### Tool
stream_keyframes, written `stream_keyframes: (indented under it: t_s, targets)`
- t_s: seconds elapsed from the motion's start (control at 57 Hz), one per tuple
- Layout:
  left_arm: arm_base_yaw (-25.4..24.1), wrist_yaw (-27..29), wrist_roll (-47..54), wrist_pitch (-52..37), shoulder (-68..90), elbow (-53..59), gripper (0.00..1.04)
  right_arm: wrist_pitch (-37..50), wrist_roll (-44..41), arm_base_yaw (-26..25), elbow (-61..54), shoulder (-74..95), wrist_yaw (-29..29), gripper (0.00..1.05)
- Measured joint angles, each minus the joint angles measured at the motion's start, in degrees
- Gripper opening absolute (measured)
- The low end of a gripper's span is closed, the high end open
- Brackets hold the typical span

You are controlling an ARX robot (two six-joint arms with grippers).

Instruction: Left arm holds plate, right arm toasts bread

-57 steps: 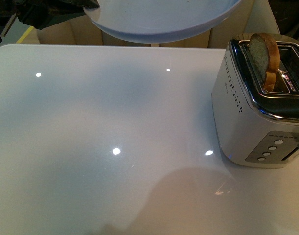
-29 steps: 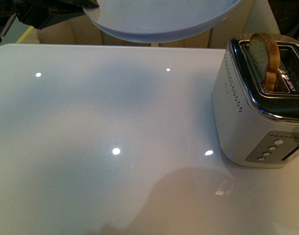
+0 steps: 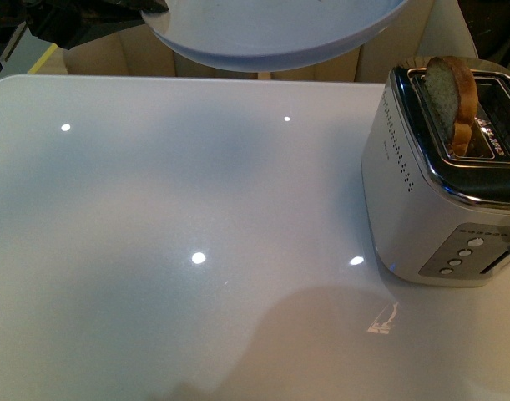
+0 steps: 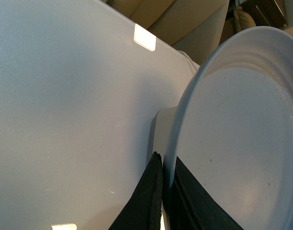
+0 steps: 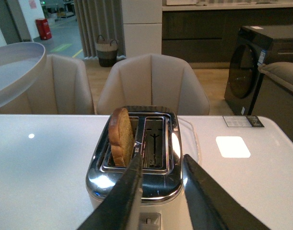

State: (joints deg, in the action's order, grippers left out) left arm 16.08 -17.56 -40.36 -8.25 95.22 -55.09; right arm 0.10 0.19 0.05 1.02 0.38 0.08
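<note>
We hold plate [image 3: 271, 33] aloft, left claw [image 4: 164, 170] clamped on rim. Bread [image 3: 451, 96] stands raised in toaster [image 3: 421, 209] slot. Right claw [image 5: 161, 160] open near toaster, empty. We judge toasting bread remains.

Even indoor light, small bright glints on the glossy table [image 3: 113, 192], soft broad shadows, mild grain.

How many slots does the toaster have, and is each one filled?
2, side by side in the top of the toaster. The one nearer the held plate has the bread standing upright in it; the other slot is empty. None seems hidden.
</note>
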Motion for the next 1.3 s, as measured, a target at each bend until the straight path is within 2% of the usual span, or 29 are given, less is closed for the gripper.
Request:
stream_keyframes:
  t_s: [0.07, 0.158, 0.351, 0.421, 0.508, 0.543, 0.736, 0.841, 1.069, 1.297]
  targets:
    - [0.02, -0.02, 0.0, 0.0, 0.0, 0.0, 0.03, 0.0, 0.0, 0.0, 0.0, -0.04, 0.0, 0.48]
    - [0.02, 0.0, 0.0, 0.0, 0.0, 0.0, 0.03, 0.0, 0.0, 0.0, 0.0, -0.04, 0.0, 0.67]
    - [0.0, 0.0, 0.0, 0.0, 0.0, 0.0, 0.03, 0.0, 0.02, 0.0, 0.0, -0.04, 0.0, 0.97]
    - [-0.02, -0.52, -0.42, -0.28, 0.0, 0.02, 0.03, 0.0, 0.0, 0.0, 0.0, -0.04, 0.0, 0.96]
    - [-0.72, -10.36, -5.86, -10.12, 0.02, 1.7, 0.03, 0.0, 0.0, 0.0, 0.0, -0.07, 0.02, 0.96]
    - [-0.81, -12.68, -8.68, -12.57, -0.07, 1.7, 0.03, 0.0, 0.0, 0.0, 0.0, -0.04, 0.0, 0.96]
    - [-2.05, -14.4, -11.37, -12.22, -0.33, 1.7, 0.03, 0.0, 0.0, 0.0, 0.0, -0.07, 0.02, 0.96]
    - [-4.48, -15.87, -10.88, -10.43, -0.39, 1.7, 0.03, 0.0, 0.0, 0.0, 0.0, -0.07, 0.0, 0.96]
    - [-14.62, -18.32, -3.61, -3.72, -0.59, 1.55, 0.03, 0.0, 0.0, 0.0, 0.0, -0.07, 0.02, 0.96]
    - [-28.04, -18.8, 11.85, 2.73, 5.77, 0.31, 0.03, 0.0, 0.0, 0.0, 0.0, -0.07, 0.02, 0.96]
